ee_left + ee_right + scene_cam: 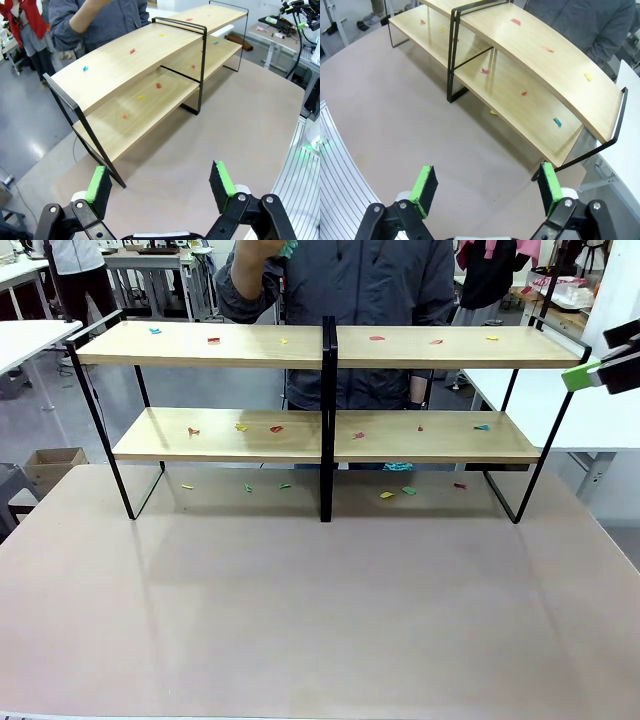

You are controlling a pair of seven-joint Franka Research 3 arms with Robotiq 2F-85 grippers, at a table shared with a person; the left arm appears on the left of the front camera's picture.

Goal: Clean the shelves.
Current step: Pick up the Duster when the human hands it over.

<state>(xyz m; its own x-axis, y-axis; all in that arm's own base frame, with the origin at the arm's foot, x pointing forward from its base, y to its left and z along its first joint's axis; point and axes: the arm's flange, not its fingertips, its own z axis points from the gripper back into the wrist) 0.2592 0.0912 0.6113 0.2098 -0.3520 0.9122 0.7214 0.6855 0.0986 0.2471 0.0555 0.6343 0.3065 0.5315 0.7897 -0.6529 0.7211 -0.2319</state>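
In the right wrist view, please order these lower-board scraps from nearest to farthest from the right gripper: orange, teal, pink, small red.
From the right gripper:
1. Teal scrap, near end of the lower board
2. Small red scrap, farther along
3. Pink scrap, beside the middle frame
4. Orange scrap, far end

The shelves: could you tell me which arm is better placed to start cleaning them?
Probably right: the right gripper, open, hangs beside the top board's right end, level with the scraps. The left gripper, also open, faces the other end.
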